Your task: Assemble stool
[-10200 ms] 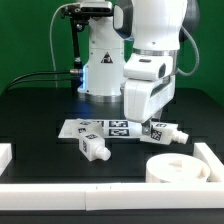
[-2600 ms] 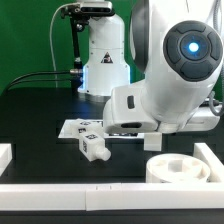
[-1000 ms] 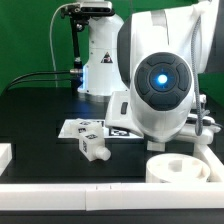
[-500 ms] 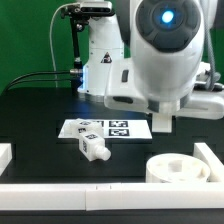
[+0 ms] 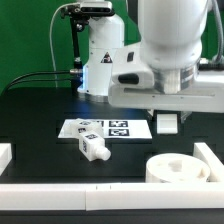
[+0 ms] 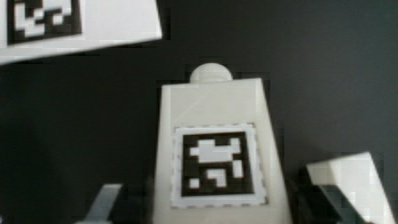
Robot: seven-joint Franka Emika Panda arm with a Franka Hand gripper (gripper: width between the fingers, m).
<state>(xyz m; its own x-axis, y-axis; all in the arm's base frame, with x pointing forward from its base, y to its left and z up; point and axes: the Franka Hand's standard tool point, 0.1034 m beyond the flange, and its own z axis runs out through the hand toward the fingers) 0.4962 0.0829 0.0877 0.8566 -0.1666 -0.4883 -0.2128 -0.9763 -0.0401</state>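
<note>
My gripper [image 5: 167, 114] is shut on a white stool leg [image 5: 167, 123] and holds it in the air, above and behind the round white seat disc [image 5: 178, 168], which lies on the black table at the exterior view's right. In the wrist view that leg [image 6: 217, 140] stands lengthwise between my gripper's [image 6: 222, 205] two fingers, its square tag facing the camera. A second leg [image 5: 93, 148] lies on the table, left of the seat and in front of the marker board [image 5: 105, 128].
White border rails run along the front [image 5: 100, 193], the left [image 5: 5, 153] and the right [image 5: 212, 155] of the table. The arm's white base [image 5: 100, 60] stands behind the marker board [image 6: 71, 30], a corner of which shows in the wrist view.
The arm has risen and swung, lifting the held leg off the table near the seat. The seat, the other leg and the marker board have not moved.
</note>
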